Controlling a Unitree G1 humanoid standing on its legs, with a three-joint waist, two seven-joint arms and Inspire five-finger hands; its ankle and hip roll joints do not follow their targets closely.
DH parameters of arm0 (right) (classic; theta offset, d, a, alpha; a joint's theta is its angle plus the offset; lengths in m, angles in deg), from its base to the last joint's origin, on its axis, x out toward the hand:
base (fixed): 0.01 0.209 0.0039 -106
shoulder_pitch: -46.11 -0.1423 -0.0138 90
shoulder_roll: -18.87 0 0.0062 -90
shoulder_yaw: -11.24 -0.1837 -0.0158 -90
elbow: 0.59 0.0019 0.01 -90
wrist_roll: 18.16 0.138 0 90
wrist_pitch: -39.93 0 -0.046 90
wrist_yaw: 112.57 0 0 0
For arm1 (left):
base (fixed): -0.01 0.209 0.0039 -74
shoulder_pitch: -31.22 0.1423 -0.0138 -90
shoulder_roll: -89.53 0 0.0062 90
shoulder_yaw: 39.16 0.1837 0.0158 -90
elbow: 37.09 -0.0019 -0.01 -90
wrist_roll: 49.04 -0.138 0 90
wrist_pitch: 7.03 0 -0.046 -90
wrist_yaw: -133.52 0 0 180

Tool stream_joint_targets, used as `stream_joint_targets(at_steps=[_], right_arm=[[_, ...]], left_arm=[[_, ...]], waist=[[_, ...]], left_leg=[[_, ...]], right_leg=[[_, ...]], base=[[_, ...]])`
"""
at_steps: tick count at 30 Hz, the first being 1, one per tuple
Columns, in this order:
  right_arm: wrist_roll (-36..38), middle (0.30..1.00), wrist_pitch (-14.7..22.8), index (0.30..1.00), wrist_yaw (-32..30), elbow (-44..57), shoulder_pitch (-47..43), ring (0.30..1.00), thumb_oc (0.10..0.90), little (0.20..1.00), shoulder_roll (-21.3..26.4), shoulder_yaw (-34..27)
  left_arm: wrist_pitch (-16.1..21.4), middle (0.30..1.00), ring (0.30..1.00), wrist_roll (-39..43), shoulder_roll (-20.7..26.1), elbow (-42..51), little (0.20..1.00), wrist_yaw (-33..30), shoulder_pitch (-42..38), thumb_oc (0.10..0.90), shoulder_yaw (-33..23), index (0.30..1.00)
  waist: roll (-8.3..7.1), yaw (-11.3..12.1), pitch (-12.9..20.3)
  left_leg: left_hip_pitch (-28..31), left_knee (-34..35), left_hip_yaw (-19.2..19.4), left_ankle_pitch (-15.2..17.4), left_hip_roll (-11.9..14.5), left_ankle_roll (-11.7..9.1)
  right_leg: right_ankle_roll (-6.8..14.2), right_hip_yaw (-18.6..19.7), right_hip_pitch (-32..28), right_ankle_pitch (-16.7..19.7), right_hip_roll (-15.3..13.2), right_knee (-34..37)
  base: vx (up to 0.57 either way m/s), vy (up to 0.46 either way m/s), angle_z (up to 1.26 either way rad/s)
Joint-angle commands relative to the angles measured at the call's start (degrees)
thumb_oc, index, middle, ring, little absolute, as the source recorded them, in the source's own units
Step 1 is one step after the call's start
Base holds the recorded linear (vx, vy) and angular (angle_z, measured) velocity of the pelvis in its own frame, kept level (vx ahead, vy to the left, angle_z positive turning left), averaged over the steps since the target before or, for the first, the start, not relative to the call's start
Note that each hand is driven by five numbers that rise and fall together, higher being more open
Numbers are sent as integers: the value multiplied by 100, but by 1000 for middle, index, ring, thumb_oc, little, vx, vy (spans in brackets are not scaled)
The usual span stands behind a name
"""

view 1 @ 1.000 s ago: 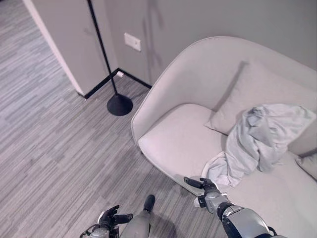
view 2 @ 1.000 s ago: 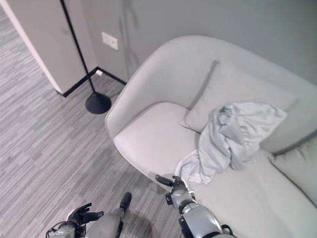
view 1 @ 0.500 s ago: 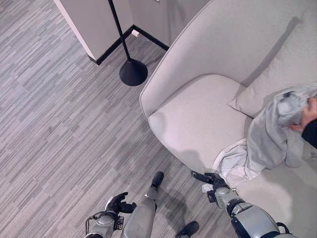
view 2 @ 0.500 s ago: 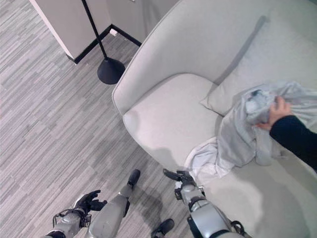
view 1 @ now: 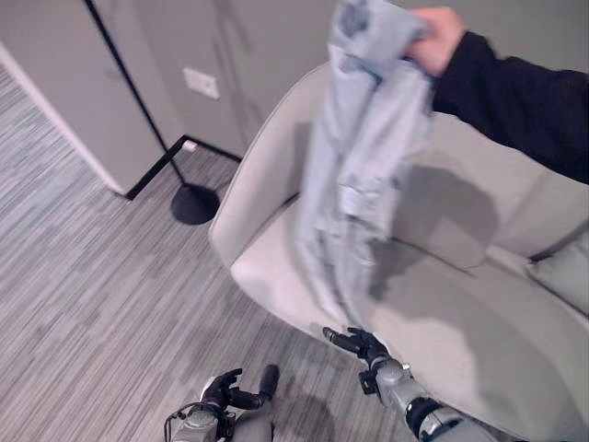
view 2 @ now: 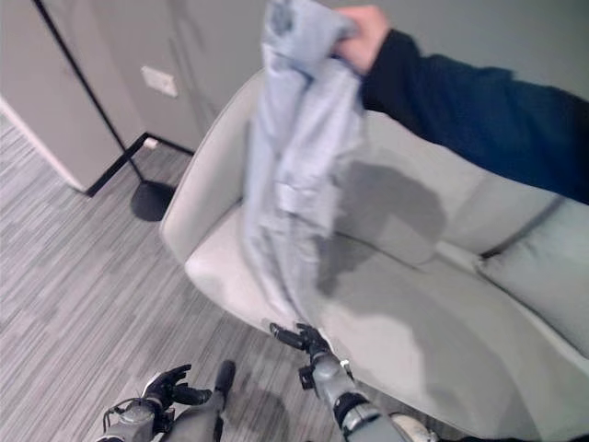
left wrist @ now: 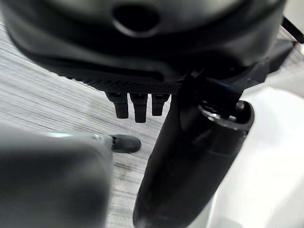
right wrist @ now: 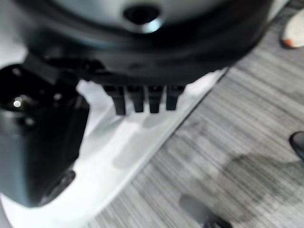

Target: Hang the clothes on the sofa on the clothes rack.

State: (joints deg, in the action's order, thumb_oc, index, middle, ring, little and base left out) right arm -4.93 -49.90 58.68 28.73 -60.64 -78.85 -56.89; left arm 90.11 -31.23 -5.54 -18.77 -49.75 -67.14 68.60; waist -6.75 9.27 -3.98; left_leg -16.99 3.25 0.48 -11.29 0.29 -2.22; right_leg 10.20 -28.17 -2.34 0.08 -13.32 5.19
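Garment (view 1: 363, 157): hung lengthwise from a person's hand (view 1: 437, 37) above the sofa (view 1: 479, 304), hem just over the nearer right hand (view 1: 361, 344); both robot hands empty, fingers relaxed; left hand (view 1: 219, 391) off the sofa.

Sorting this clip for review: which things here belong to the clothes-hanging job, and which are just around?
Belongs to the job:
- pale garment, held up above the seat by a person's hand
- sofa
- black stand by the wall, possibly the rack
- right hand, open at the sofa's front edge
- left hand, open, low over the floor

Just around:
- cushions
- wall plate
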Motion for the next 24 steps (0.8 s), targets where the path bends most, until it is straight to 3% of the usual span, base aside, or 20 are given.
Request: stream_joint_targets(at_steps=[1, 9, 15, 21, 24], right_arm=[[-122, 900, 227, 900, 150, 644, -43, 900, 800, 900, 311, 96], [-1872, 900, 311, 900, 350, 3366, 945, 900, 800, 900, 1171, 319], [-2257, 900, 433, 900, 223, 3891, 986, 900, 800, 900, 1411, 119], [-1933, 900, 605, 900, 74, 3988, 510, 900, 800, 900, 1533, -32], [-2222, 900, 639, 900, -182, 3688, -260, 900, 800, 900, 1681, 45]], left_arm=[[71, 900, 900, -191, -136, -366, 900, -111, 191, 800, 110, 900], [101, 900, 900, -419, -205, -169, 900, -184, 410, 800, -149, 900], [130, 900, 900, -361, -268, -211, 900, -219, 445, 800, -323, 900], [179, 900, 900, -252, -120, -214, 900, -229, 585, 800, -519, 900], [210, 900, 900, -260, 54, -244, 900, -243, 671, 800, -651, 900]], waist=[[322, 101, 69], [353, -136, 181], [373, -159, 203], [275, -10, 97], [173, 268, -138]], left_leg=[[62, 15, 131, 503, 765, -477], [823, 4, 450, 650, 970, -507], [1024, -35, 515, 744, 973, -469], [947, -104, 481, 782, 925, -409], [692, -308, 402, 840, 901, -379]], right_leg=[[154, -68, -249, -13, -360, -53], [119, 145, -701, -168, -326, -96], [118, 190, -813, -158, -331, -120], [120, 180, -739, -70, -364, -161], [114, 144, -633, -24, -361, -184]], base=[[6, -15, -32], [14, -12, -28], [19, 24, -4], [6, 34, 2], [-24, -1, 0]])
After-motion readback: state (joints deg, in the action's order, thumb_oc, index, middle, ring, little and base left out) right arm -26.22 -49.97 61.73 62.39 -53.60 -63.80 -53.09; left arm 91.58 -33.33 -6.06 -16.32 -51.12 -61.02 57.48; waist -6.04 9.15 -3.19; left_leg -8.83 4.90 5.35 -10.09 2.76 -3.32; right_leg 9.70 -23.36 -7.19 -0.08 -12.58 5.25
